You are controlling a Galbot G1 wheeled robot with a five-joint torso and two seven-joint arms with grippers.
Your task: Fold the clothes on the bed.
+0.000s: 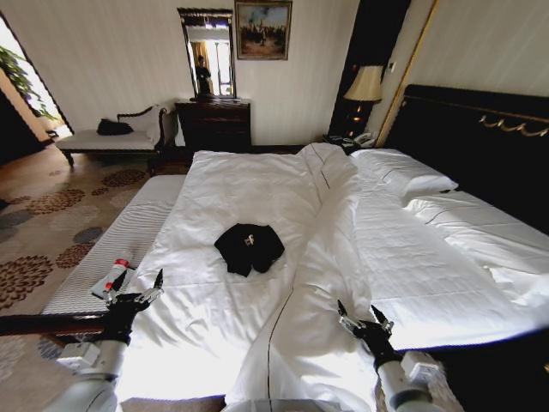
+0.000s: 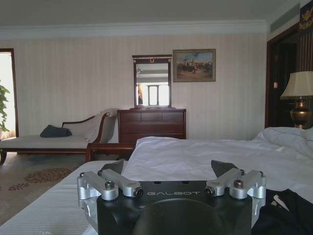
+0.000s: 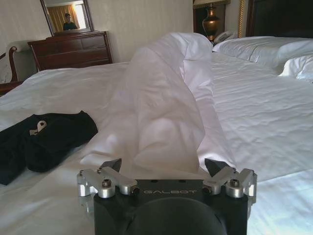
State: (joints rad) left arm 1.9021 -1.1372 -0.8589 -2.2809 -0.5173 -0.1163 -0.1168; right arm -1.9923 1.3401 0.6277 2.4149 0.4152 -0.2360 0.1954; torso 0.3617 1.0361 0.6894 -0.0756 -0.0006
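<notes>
Folding has not begun — the crumpled black short-sleeved T-shirt (image 1: 249, 247) lies mid-duvet on the large white-sheeted bed (image 1: 412, 283). Left claw (image 1: 137, 290) and right claw (image 1: 364, 318) hover spread wide, empty; next comes the right claw gripping the raised duvet fold.

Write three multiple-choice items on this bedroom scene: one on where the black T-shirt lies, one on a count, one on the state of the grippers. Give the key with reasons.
1. Where does the black T-shirt lie?
A. On the striped bench
B. On the white duvet, left of the raised fold
C. On the pillows

2. How many garments lie on the bed?
A. One
B. Two
C. Three

3. In what state are the left gripper and right gripper?
A. Both shut on cloth
B. One holds the shirt
C. Both open, holding nothing

Key: 1 B, the head view shows it bunched on the duvet beside the fold. 2 A, just the one shirt. 3 C, both hover at the bed's near edge, fingers spread, apart from the shirt.
</notes>
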